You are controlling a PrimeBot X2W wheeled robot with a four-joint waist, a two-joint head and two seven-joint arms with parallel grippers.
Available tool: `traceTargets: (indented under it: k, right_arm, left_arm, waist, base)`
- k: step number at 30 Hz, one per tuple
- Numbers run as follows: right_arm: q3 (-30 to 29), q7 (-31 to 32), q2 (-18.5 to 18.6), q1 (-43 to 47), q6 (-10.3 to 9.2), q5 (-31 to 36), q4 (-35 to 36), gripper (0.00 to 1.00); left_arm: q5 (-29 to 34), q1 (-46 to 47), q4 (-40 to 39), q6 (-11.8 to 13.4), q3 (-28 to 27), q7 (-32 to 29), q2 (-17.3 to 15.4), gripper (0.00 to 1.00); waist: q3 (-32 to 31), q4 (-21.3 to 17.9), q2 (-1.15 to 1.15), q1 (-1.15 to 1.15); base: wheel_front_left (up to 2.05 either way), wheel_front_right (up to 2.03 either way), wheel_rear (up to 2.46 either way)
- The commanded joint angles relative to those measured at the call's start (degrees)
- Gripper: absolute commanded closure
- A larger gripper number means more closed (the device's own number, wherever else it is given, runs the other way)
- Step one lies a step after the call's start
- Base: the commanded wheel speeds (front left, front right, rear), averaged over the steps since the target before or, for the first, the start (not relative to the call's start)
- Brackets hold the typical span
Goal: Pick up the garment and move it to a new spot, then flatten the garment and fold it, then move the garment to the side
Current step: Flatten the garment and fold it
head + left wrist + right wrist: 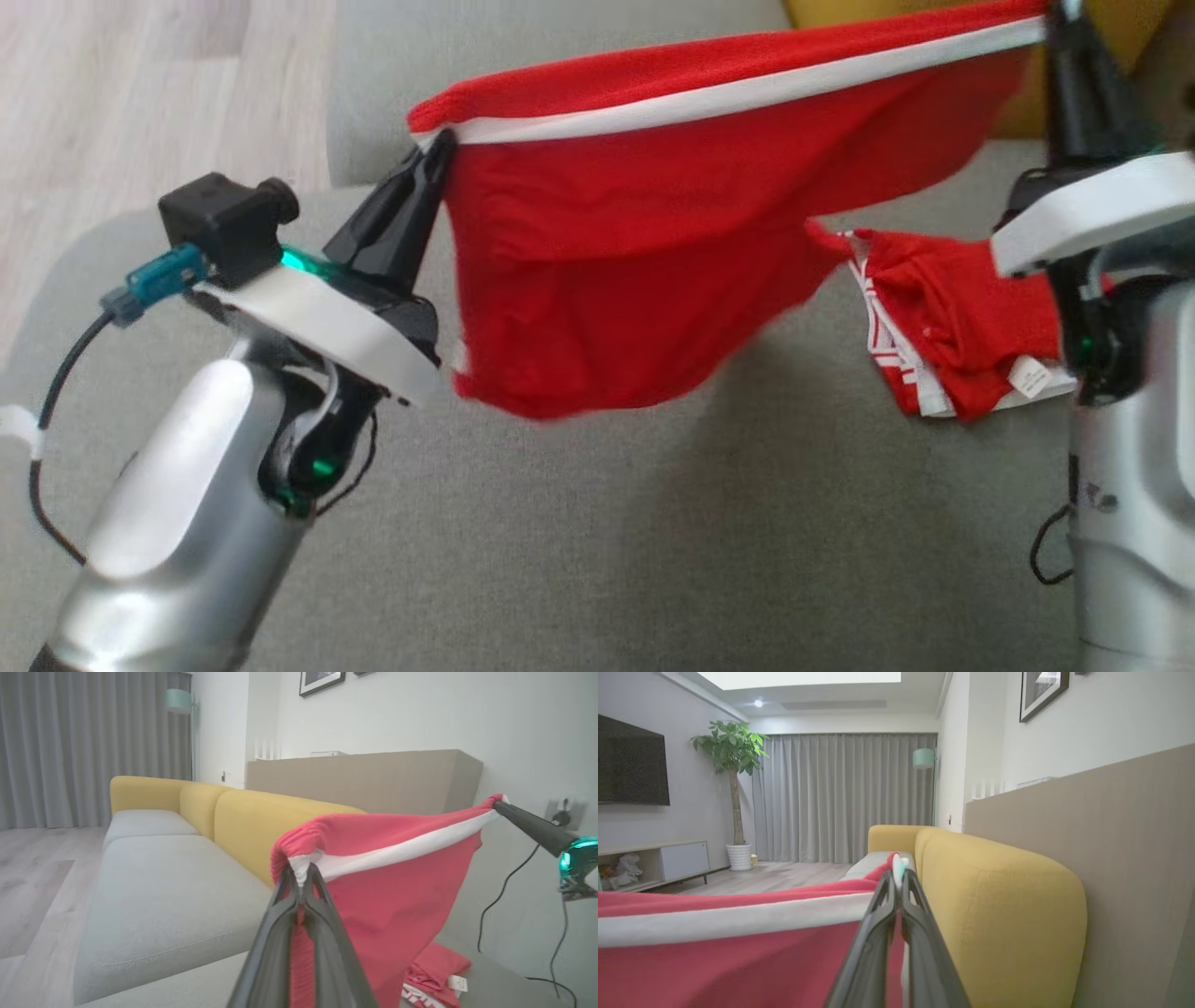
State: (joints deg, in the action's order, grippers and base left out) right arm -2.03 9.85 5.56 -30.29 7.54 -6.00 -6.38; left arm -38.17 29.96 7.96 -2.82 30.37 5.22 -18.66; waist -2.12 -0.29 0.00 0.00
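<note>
A: Start with the biggest thing. What is under it all?

B: The sofa (653,560), grey seat up. The garment (653,233), red, hangs spread above that seat. Its lower hem looks to be off the cushion, though I can't be sure.

A: Which way does it run?

B: Its long axis is the white band (747,93) along the top edge, pulled nearly straight across the sofa's seat. The right end sits closer to the sofa's yellow back (994,896) than the left end does.

A: Anything else on the sofa?

B: A second red piece (962,327), crumpled on the seat below the garment's right end.

A: And the arms?

B: The left end effector (437,149) is pinched closed on the band's left corner, and the right end effector (1064,19) is pinched closed on its right corner. The cloth lies directly between them, so neither arm is nearer. Each holds one end.

A: So what does the coming move turn on?

B: My judgement is that both arms must travel together over the sofa seat at the same spacing, or the band will sag. They should also set the cloth down away from the crumpled piece, whose small label (1030,376) faces up on the seat.
</note>
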Motion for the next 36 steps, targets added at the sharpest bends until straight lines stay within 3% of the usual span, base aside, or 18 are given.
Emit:
traceTargets:
  k: [1, 11, 15, 16, 20, 24, 30, 36]
  right_arm:
    - [-0.5, 1.9, -1.4, -1.3, -0.05, 0.6, 4.9, 1.0]
    - [-3.3, 10.0, -2.6, 4.2, -0.05, 0.2, 15.9, 1.0]
    - [-2.3, 12.1, -2.7, 1.6, -0.05, 0.1, 16.1, 1.0]
    - [-1.2, 12.8, -2.7, -1.9, -0.05, -0.2, 15.2, 1.0]
    - [0.0, 12.3, -2.7, -13.1, -0.05, -0.6, 9.0, 1.0]
    - [2.2, 7.7, -2.7, -27.0, -0.05, -1.3, -2.2, 1.0]
    - [0.2, -7.9, -2.7, -45.3, -0.05, -4.5, -20.3, 1.0]
    - [1.5, -19.8, -2.7, -52.5, -0.05, -8.6, -33.8, 1.0]
  left_arm:
    - [-1.3, 0.9, -5.4, 1.4, -3.2, -1.9, -2.7, 1.0]
    - [-2.8, -4.5, -18.3, 6.0, -5.0, -8.0, -7.4, 1.0]
    - [-2.5, -1.7, -18.4, 5.6, -5.3, -9.9, -8.6, 1.0]
    - [-2.2, 1.6, -17.3, 4.9, -5.5, -10.7, -9.0, 1.0]
    - [-2.5, 11.6, -11.6, 1.8, -6.6, -11.1, -8.5, 1.0]
    - [-1.5, 24.4, -1.4, -1.0, -8.2, -9.3, -7.8, 1.0]
    - [0.2, 40.1, 13.9, -3.2, -9.4, -1.5, -5.1, 1.0]
    - [0.0, 46.7, 24.1, -4.3, -7.8, 5.8, -1.6, 1.0]
  waist:
    - [-1.4, 0.0, 0.0, 0.0]
    - [-0.3, 0.4, 0.0, 0.0]
    - [2.6, 0.4, 0.0, 0.0]
    - [5.9, 0.3, 0.0, 0.0]
    - [13.6, 0.3, 0.0, 0.0]
    - [19.9, 0.1, 0.0, 0.0]
    - [24.2, 0.5, 0.0, 0.0]
    - [27.2, 1.9, 0.0, 0.0]
  base:
    - [0.0, 0.0, 0.0]
    - [0.0, 0.0, 0.0]
    - [0.0, 0.0, 0.0]
    - [0.0, 0.0, 0.0]
    - [0.0, 0.0, 0.0]
    - [0.0, 0.0, 0.0]
    - [0.0, 0.0, 0.0]
    - [0.0, 0.0, 0.0]
